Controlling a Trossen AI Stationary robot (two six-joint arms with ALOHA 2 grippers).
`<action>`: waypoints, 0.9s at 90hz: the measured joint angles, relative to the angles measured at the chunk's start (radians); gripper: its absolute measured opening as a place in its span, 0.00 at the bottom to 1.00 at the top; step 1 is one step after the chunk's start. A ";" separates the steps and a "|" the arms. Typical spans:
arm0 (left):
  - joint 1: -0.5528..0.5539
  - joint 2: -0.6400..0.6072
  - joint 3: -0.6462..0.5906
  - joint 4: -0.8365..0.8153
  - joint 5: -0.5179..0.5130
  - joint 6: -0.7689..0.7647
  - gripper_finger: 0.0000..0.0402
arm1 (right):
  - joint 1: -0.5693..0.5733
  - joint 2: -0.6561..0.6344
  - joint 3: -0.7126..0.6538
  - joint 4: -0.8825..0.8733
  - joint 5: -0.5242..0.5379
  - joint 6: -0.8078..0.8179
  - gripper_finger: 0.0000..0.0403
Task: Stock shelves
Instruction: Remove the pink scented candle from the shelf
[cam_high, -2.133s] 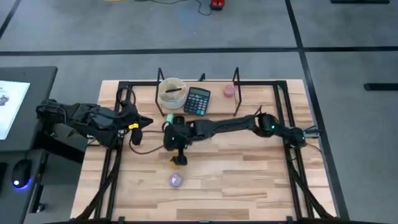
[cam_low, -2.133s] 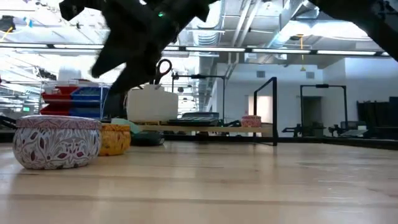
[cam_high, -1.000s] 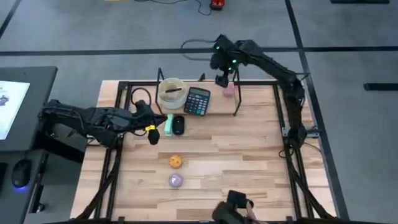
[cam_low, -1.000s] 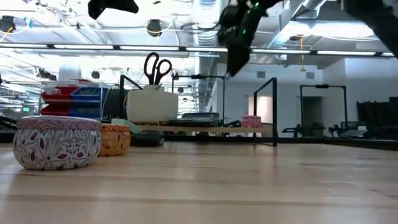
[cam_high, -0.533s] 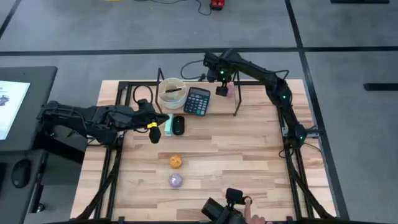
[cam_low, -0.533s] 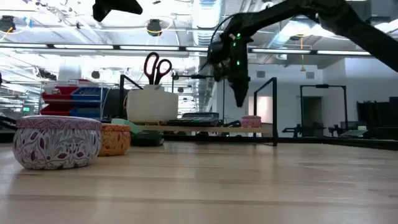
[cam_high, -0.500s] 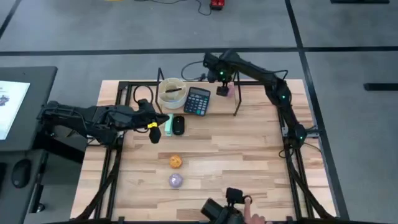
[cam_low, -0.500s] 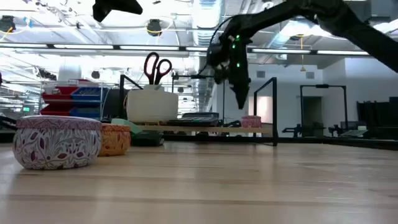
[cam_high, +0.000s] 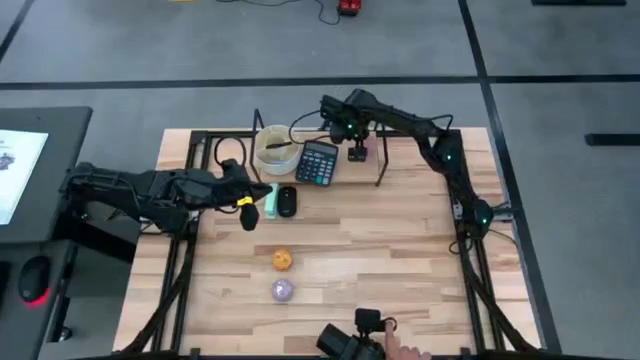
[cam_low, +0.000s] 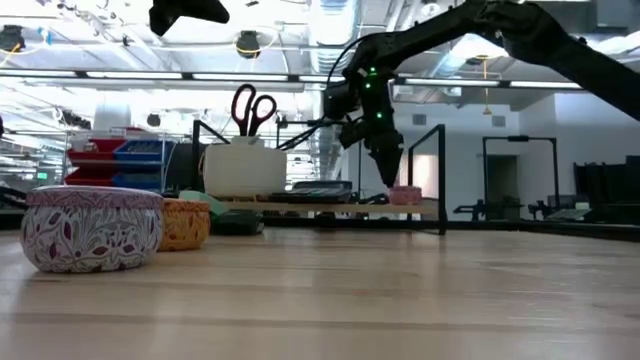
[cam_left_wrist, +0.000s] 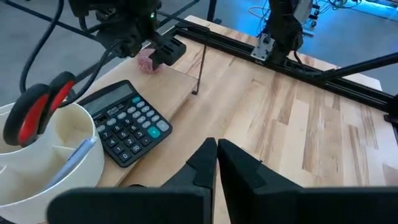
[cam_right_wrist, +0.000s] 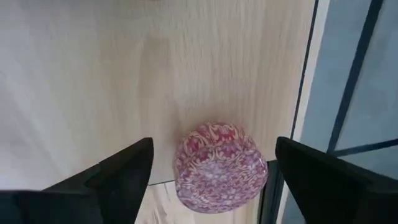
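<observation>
Pale matt wooden shelves (cam_high: 340, 160) with black metal uprights; seemingly plastic calculator (cam_high: 318, 162).

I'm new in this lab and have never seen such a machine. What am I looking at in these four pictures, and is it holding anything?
It is a robot with two dark arms at a wooden table, each ending in a two-finger pincer. One picture looks straight down on the table, one looks level across it, and two come from cameras on the arms' wrists.

At the far side stands a low shelf holding a white cup with scissors, a calculator and a small pink tin. On the table lie a black mouse, an orange tin and a purple tin.

The right pincer hangs open above the pink tin, holding nothing. The left pincer waits shut and empty at the table's left. A person's hand shows at the near edge.
</observation>
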 joint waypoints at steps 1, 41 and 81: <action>0.000 0.000 0.000 0.000 0.000 0.000 0.00 | 0.000 0.000 0.000 -0.001 0.000 0.003 0.81; 0.000 0.000 0.000 0.000 0.000 0.000 0.00 | -0.028 0.000 0.000 -0.036 -0.002 0.044 0.82; 0.000 0.000 0.000 0.000 0.011 -0.003 0.00 | -0.045 0.000 0.000 -0.055 -0.003 0.038 0.84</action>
